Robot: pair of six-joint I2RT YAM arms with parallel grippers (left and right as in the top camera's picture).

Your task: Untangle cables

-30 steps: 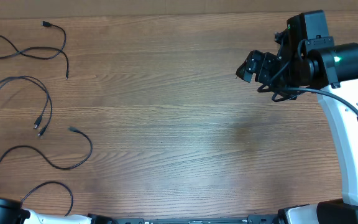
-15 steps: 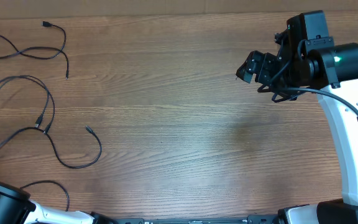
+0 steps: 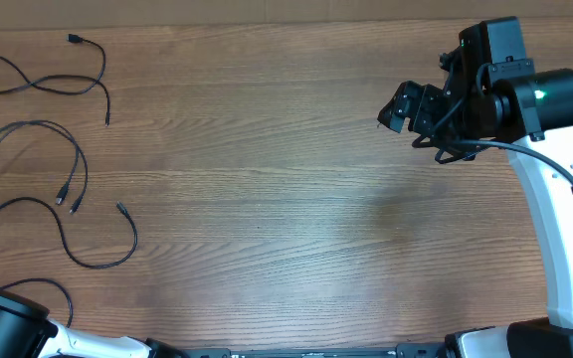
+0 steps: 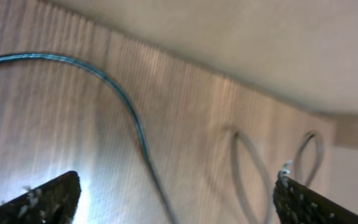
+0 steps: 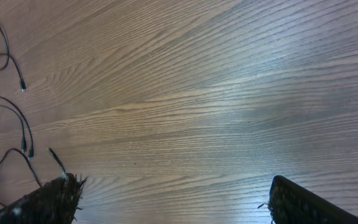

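1. Wood-grained bench (image 3: 286,199) is seen from overhead with the cables (image 3: 44,122) all gathered along its left side. They are well apart from the right fingers (image 3: 398,107), which are held above the far right. Compared with half a second ago, the lower cable (image 3: 102,267) has been let slacken. Its free plug now lies further left, its loop is smaller, and it is no longer drawn across the plugs of the cable above, though the two lie just beside each other. Only part of the left arm (image 3: 8,333) is shown, at the bottom-left corner.
2. In the left wrist view, the left fingers (image 4: 42,199) are seen spread wide, having been pressed together a second ago. Nothing is pinched. A thin cord (image 4: 132,112) is left lying on the bench between them, so a release is judged to have just been made.
3. In the right wrist view, the right fingers are spread over bare bench, and the cables are seen only at the far left.
4. The strands are judged to be largely separated. Whether the lower cable touches its neighbour's plugs cannot be told, so a further pull may be called for.
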